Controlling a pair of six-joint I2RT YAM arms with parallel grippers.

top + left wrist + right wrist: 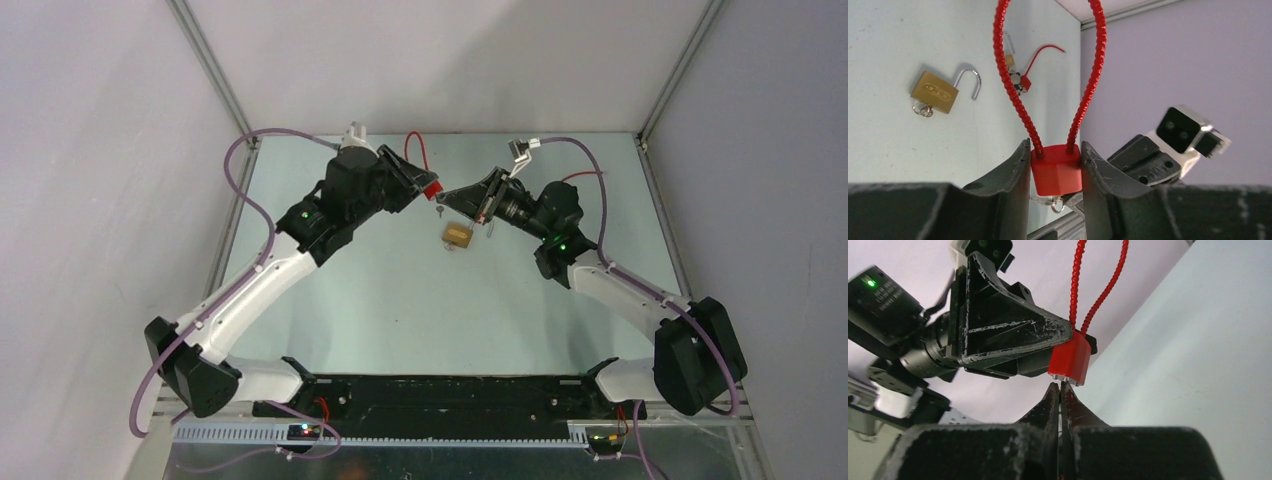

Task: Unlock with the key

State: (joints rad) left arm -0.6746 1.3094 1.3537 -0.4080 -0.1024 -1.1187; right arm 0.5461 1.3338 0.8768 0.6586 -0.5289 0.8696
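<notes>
On the left, our left hand point(1054, 146) is pinching the red cable lock point(1055, 172) by its body, holding it above the surface point(400, 300). Just beneath, the key point(1054, 202) is meeting the lock's base. Our right hand point(1060, 390), pressed together, appears to be gripping it. We are judging the key inserted or nearly so. The cable is entering the body at both ends, so turning remains. The brass padlock point(458, 236) is lying open.

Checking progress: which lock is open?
The brass padlock on the table: its shackle is swung free. The red cable lock in the left gripper is looped closed.
</notes>
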